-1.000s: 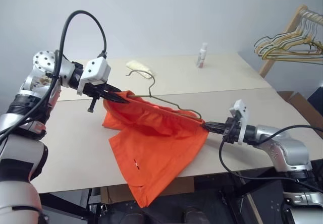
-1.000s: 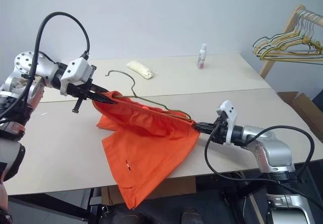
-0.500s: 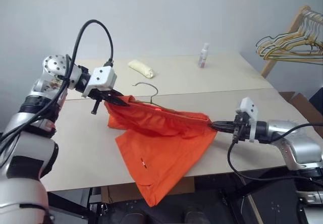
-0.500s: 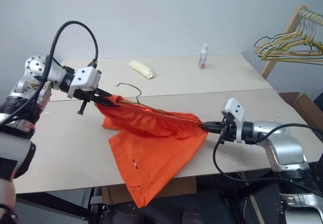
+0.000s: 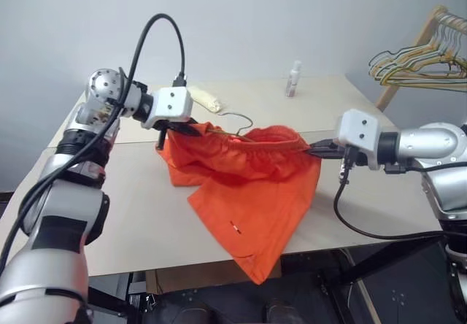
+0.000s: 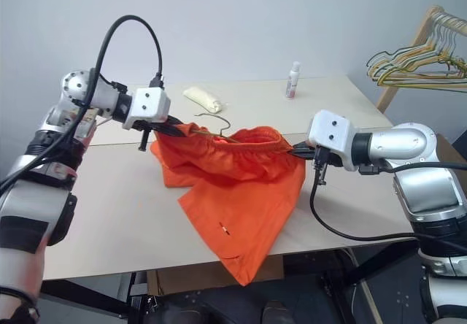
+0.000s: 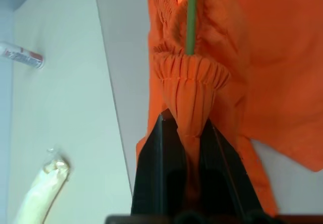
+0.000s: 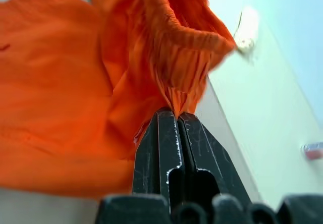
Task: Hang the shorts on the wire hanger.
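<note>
The shorts hung stretched above the counter near its middle, the hem trailing over the front edge. Left hand and right hand were each clamped on a waistband end. The wire hanger sat inside the waistband, hook protruding. Bottle and pale packet lay near the far edge, clear of the shorts; a hanger rack stood beyond the far right corner.

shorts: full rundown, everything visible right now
The shorts are bright orange, thin loose fabric with a gathered elastic waistband. The left gripper and right gripper each pinch one end of the waistband, holding it above the table. The rest drapes down onto the tabletop, one leg hanging over the near edge. A small white mark shows on the lower leg. The wire hanger runs inside the waistband, its hook sticking out on top.
</note>
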